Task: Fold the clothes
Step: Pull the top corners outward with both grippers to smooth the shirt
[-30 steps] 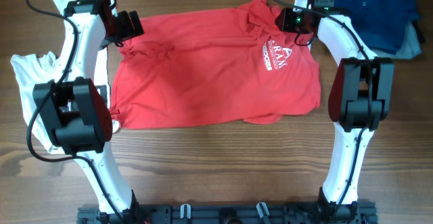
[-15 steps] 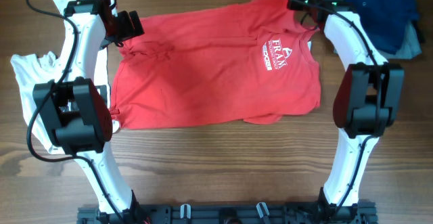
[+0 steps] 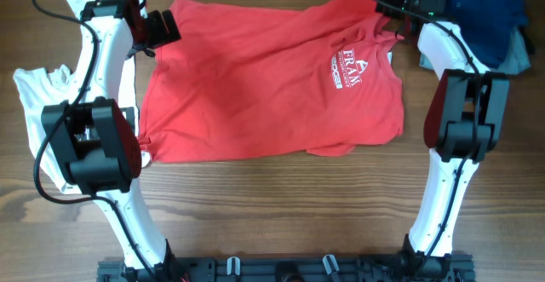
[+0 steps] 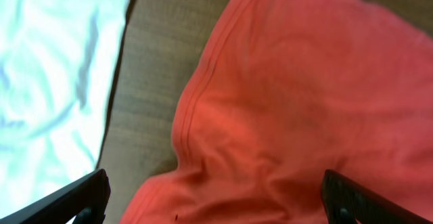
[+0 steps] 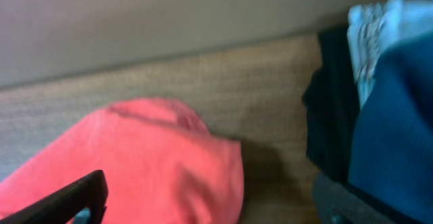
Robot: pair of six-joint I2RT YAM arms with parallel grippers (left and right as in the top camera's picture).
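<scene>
One wooden table (image 3: 255, 205) (brown grain) under clothes (image 3: 272, 77).

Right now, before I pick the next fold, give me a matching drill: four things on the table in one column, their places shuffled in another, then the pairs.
1. red T-shirt
2. white garment
3. dark blue garment
4. white lettering

A. far corner, on the side of the right arm
B. spread across the middle
C. printed on the red cloth, toward the right arm
D. along the edge, outside the left arm

Pairs: 1-B, 2-D, 3-A, 4-C.
</scene>
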